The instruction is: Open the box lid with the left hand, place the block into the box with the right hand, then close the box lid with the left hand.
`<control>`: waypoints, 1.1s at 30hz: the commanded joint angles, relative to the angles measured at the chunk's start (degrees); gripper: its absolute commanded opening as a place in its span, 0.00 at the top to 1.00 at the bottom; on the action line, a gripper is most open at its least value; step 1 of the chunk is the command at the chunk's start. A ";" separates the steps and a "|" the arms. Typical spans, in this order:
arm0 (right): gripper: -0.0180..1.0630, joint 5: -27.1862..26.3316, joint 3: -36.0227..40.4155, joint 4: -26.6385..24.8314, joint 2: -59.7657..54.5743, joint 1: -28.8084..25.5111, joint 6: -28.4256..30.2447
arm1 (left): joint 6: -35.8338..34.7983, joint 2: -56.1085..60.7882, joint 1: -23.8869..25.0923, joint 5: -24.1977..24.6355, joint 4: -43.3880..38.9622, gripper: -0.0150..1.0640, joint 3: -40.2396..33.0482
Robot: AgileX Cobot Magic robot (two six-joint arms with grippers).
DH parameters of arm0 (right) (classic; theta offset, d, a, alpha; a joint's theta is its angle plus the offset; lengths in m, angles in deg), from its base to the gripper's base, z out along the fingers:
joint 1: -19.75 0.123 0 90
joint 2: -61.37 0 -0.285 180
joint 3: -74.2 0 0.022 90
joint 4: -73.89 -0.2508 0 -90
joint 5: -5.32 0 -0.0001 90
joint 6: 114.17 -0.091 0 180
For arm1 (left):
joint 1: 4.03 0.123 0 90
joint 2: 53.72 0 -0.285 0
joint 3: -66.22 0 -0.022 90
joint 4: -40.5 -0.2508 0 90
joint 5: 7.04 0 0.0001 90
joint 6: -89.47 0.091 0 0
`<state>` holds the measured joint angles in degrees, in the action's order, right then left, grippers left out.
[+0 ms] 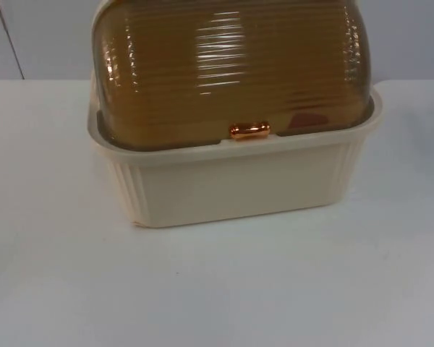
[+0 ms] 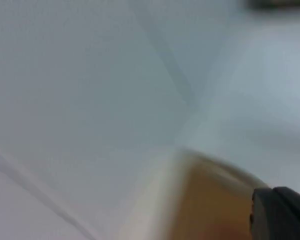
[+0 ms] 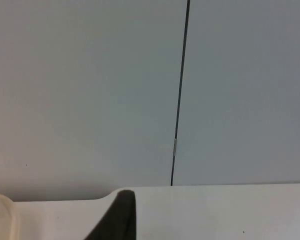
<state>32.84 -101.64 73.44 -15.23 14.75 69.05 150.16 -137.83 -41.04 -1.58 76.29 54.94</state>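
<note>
Bare table [image 1: 217, 289] lies nearest, box [image 1: 239, 184] behind with amber lid [image 1: 231, 65] shut over block [image 1: 307, 121]; neither end effector's grip state can be told

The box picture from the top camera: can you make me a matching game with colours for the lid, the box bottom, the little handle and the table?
Things:
1. lid
2. box base
3. handle
4. table

Colours:
A. white
B. shiny copper
C. see-through amber-brown
D. cream

Pairs: 1-C, 2-D, 3-B, 4-A.

The lid is shut over the base, with the handle at its front edge.
</note>
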 commanded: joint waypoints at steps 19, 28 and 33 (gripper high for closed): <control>0.02 -0.53 -0.35 -0.21 0.46 0.26 0.24 | -6.51 1.16 44.78 10.09 29.68 0.99 0.64; 0.02 -0.76 -0.35 -1.20 0.46 0.26 -0.36 | -35.13 -4.68 50.87 22.23 -10.07 0.99 0.64; 0.02 -0.76 -0.35 -1.34 0.46 0.26 -0.36 | -42.65 -4.93 44.26 19.43 -24.28 0.99 0.64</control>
<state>32.83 -101.64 72.36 -15.23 14.75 68.64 111.53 -142.98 6.19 19.58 58.82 55.30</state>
